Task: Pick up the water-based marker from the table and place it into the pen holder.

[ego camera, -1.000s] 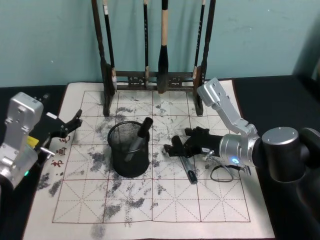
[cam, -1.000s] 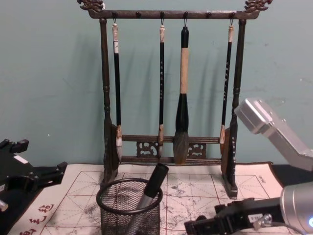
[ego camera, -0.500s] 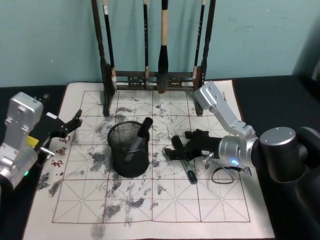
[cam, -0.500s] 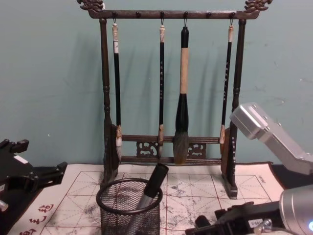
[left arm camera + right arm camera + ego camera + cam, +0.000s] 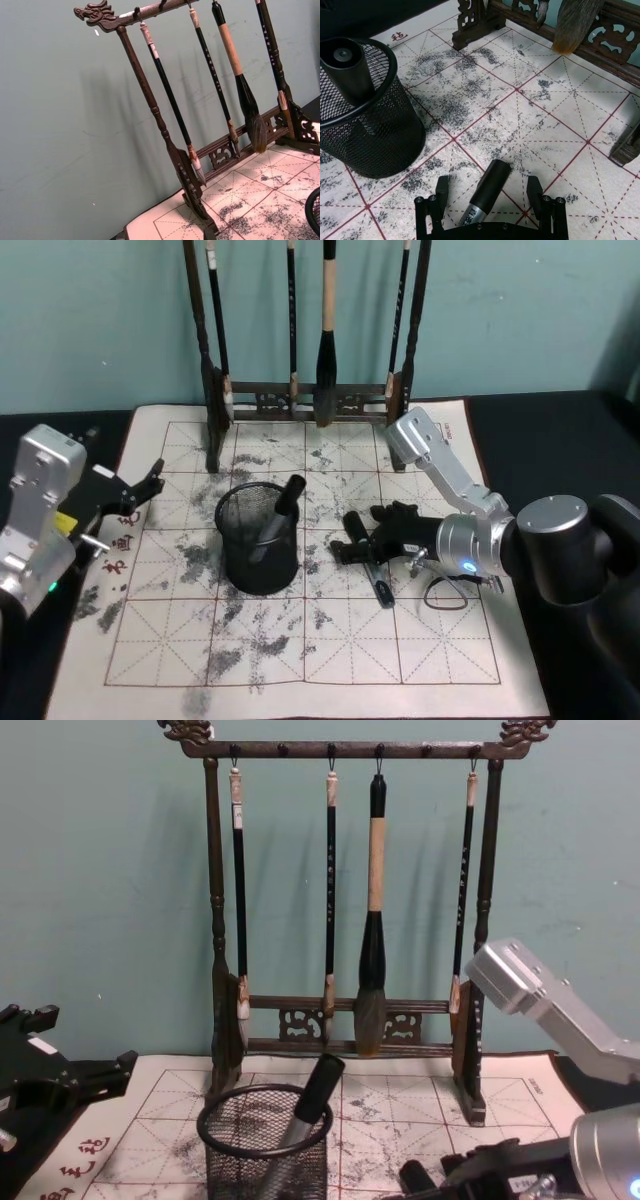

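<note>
I hold the right tool [image 5: 489, 196] low with its jaws spread either side of the marker [image 5: 491, 186], which lies on the mat [image 5: 330, 650] right of the pen holder [image 5: 258, 565], so closing should pinch its barrel; the left tool [image 5: 128, 496] idles at the left.

Marker [image 5: 490, 186] flat near pen holder [image 5: 250, 562]

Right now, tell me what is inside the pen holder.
One marker leans inside the pen holder, its black cap poking above the rim, its grey body lower down. The cup's bottom under the marker is covered, so anything small lying there cannot be seen.
</note>
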